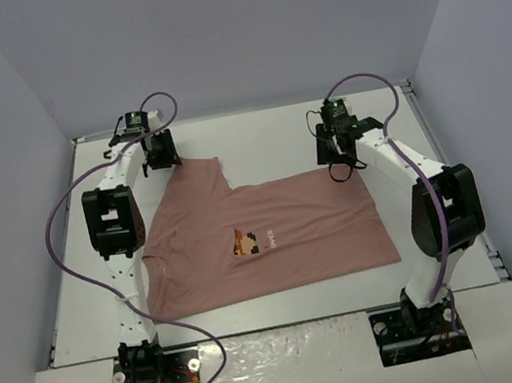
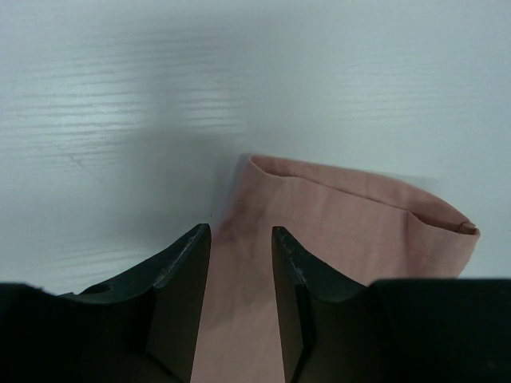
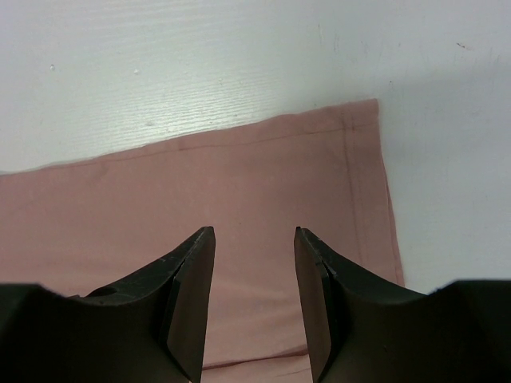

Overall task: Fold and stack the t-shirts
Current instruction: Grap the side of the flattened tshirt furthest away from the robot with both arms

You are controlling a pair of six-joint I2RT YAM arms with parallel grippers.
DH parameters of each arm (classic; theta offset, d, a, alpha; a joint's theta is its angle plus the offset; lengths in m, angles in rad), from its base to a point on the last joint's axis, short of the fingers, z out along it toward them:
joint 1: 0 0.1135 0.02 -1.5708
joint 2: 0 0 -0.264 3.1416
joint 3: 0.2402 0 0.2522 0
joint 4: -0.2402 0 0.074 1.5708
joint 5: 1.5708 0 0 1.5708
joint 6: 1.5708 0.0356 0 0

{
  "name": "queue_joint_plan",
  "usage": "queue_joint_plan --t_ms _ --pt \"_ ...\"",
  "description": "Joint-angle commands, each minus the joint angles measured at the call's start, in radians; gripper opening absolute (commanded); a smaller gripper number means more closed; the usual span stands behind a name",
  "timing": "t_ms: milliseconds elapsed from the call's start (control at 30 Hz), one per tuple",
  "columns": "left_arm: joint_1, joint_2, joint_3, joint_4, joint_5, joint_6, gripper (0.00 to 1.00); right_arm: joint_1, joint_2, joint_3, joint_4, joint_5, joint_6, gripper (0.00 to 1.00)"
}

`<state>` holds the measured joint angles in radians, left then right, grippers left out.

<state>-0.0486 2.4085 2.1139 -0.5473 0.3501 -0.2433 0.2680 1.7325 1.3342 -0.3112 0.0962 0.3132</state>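
Note:
A dusty-pink t-shirt (image 1: 306, 222) lies flat on the white table, with its small orange-brown print (image 1: 251, 243) facing up. My left gripper (image 1: 162, 157) is at the shirt's far-left sleeve. In the left wrist view its jaws (image 2: 241, 231) are open with the sleeve cloth (image 2: 351, 215) lying between and beyond them. My right gripper (image 1: 338, 159) is at the shirt's far-right corner. In the right wrist view it (image 3: 254, 231) is open just above the hemmed corner (image 3: 239, 175), holding nothing.
The white table (image 1: 256, 132) is boxed in by grey walls on the left, back and right. Purple cables (image 1: 56, 237) loop beside both arms. A raised white ledge (image 1: 287, 365) runs along the near edge by the arm bases.

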Motion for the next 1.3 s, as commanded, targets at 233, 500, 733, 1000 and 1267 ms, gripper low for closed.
queue_joint_plan --t_ms 233,500,733,1000,1267 --pt "-0.005 0.042 0.060 0.098 0.039 0.029 0.34 -0.004 -0.026 -0.002 0.004 -0.004 -0.020 0.42" --pt "-0.005 0.069 0.064 0.104 0.089 0.030 0.34 -0.004 -0.010 0.000 0.005 0.011 -0.016 0.42" --pt "-0.006 0.047 0.021 0.104 0.112 0.031 0.07 -0.004 0.025 0.042 0.003 0.040 -0.015 0.42" --pt "0.004 -0.048 -0.016 0.105 0.089 0.046 0.00 -0.028 0.107 0.109 0.003 0.067 -0.034 0.42" --pt "0.006 -0.129 -0.002 0.101 0.060 0.049 0.00 -0.082 0.252 0.216 0.003 0.065 -0.055 0.50"
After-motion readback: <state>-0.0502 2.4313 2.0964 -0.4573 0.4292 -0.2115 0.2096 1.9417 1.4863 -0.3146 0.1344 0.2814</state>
